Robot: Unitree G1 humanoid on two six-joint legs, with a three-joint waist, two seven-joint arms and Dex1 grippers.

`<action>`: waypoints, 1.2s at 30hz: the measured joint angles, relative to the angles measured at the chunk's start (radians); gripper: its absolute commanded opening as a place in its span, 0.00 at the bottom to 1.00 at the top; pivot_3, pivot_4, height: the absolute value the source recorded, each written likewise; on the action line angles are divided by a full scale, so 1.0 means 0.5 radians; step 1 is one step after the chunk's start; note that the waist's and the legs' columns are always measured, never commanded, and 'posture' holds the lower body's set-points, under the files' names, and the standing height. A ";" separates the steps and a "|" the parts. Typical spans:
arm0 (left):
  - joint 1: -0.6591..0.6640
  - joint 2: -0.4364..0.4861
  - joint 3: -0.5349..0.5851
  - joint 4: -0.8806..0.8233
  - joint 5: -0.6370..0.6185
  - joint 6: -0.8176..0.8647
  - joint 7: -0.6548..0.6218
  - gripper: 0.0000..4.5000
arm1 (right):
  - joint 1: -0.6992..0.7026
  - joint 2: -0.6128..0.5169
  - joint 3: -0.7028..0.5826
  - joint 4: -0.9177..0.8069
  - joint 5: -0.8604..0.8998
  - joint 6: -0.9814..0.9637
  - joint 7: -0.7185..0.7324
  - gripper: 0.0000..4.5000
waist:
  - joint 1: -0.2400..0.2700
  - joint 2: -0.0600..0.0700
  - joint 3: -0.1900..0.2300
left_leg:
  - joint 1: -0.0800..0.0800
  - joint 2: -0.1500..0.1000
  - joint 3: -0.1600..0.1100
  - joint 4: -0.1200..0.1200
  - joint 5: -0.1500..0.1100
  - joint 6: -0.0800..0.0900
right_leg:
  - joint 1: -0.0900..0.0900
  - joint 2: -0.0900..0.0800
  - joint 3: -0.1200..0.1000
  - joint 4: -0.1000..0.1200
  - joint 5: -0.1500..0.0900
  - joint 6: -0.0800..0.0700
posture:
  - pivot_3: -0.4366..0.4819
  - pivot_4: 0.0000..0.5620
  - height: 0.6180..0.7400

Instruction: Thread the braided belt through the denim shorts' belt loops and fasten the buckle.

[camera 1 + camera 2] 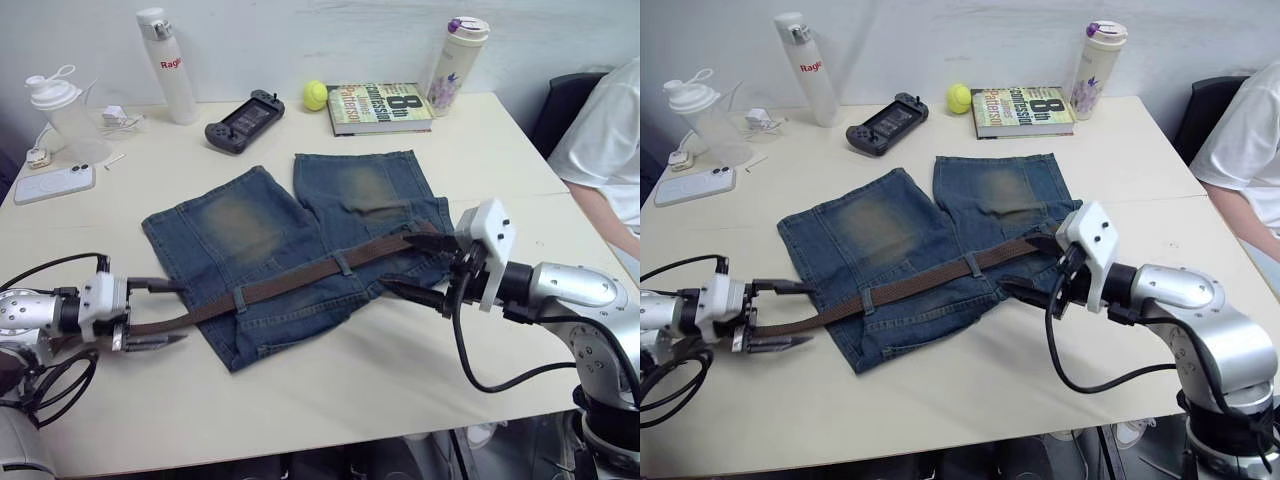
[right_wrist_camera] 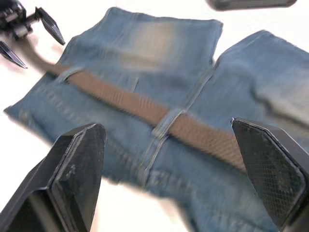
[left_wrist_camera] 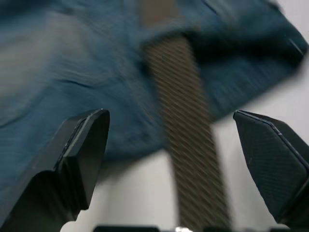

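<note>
The denim shorts [image 1: 290, 250] are spread flat mid-table, and the braided belt [image 1: 300, 280] is laid across the waistband, running from 8 o'clock to 2 o'clock under two belt loops [image 1: 343, 263]. The left gripper [image 1: 155, 313] is moving with its jaws wide open around the belt's end (nothing pinched). The right gripper [image 1: 415, 266] is spread apart at the other end.
</note>
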 measured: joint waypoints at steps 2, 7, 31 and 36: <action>-0.093 -0.052 0.000 0.000 -0.093 0.310 0.000 1.00 | -0.051 0.041 0.002 0.163 -0.071 -0.002 -0.139 0.99 | -0.005 0.000 0.000 | 0.000 -0.003 0.001 0.000 0.000 0.001 | 0.000 -0.002 0.001 0.000 0.001 0.002 | 0.48 0.27 1.00; -0.113 -0.240 0.012 0.000 -0.169 0.243 0.006 1.00 | -0.061 0.093 0.092 0.288 -0.165 -0.060 -0.284 0.99 | -0.026 0.005 0.003 | 0.000 -0.004 0.003 -0.004 -0.001 0.002 | -0.002 -0.002 0.000 -0.002 0.001 0.002 | 0.48 0.27 1.00; -0.621 -1.485 -0.898 -0.414 -0.902 0.999 2.483 1.00 | -0.052 0.390 0.256 0.445 -0.373 -0.259 -0.712 0.99 | -0.006 0.004 0.004 | -0.020 -0.007 -0.017 0.020 0.001 0.004 | -0.001 -0.003 0.000 -0.001 0.004 0.004 | 0.48 0.27 1.00; -0.535 -1.623 -0.777 -0.884 -1.377 1.423 2.326 1.00 | -0.107 0.461 0.059 0.736 -0.464 -0.367 -0.956 0.99 | -0.003 0.005 0.004 | -0.024 -0.009 -0.021 0.022 0.001 0.004 | -0.001 -0.002 -0.001 -0.003 0.004 0.004 | 0.48 0.27 1.00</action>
